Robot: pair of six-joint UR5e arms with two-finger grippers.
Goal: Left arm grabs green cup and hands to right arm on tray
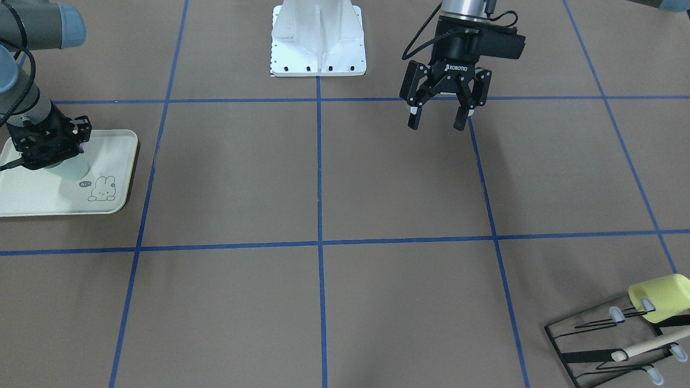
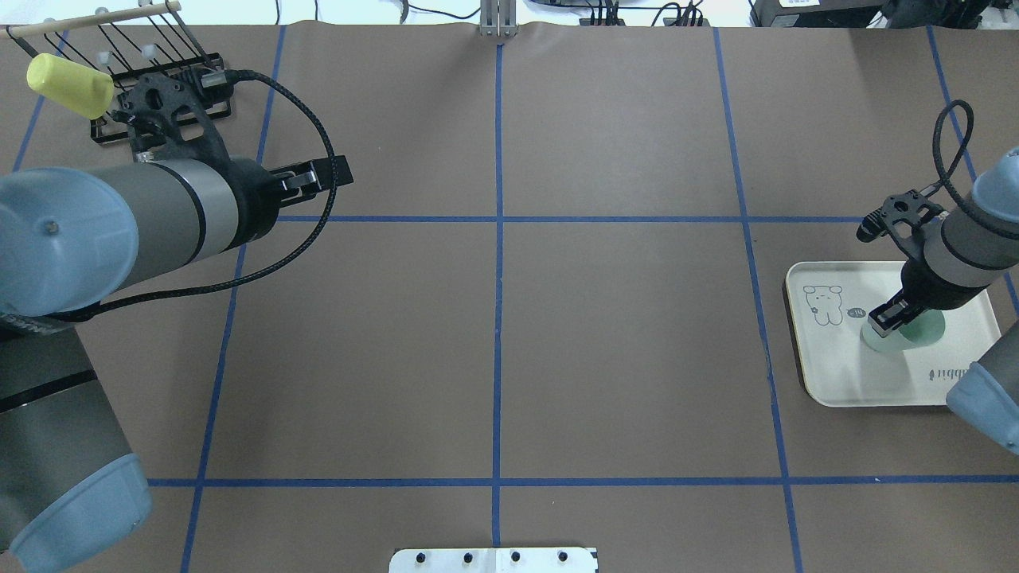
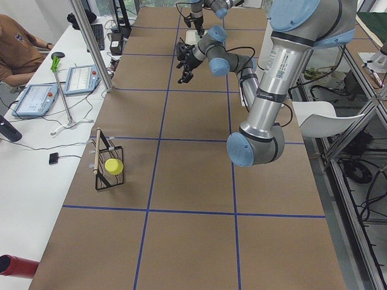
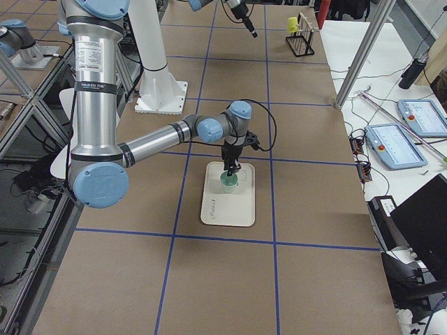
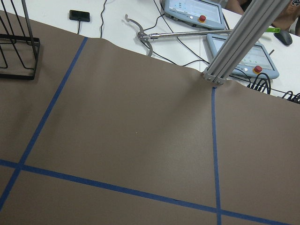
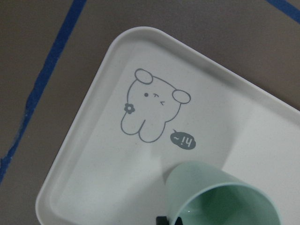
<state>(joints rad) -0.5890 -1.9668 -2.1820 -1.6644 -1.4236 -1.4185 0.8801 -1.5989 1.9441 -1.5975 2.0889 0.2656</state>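
Note:
The pale mint-green cup [image 1: 71, 168] is over the cream tray [image 1: 38, 202] with the bunny drawing, at the robot's right end of the table. It stands upright, its base down by the tray surface. My right gripper [image 1: 51, 148] is opening at the cup's rim from above. In the overhead view the cup [image 2: 907, 334] stands beside the bunny on the tray [image 2: 876, 386]. The right wrist view shows the cup's open mouth [image 6: 220, 199] and the tray [image 6: 93, 164]. My left gripper [image 1: 436, 119] is open and empty, held above the bare table near the robot base.
A black wire rack [image 1: 587, 345] with a wooden bar holds a yellow-green cup [image 1: 662, 296] at the far corner on my left side. The white robot base [image 1: 318, 40] stands at the table's edge. Blue tape lines grid the brown table.

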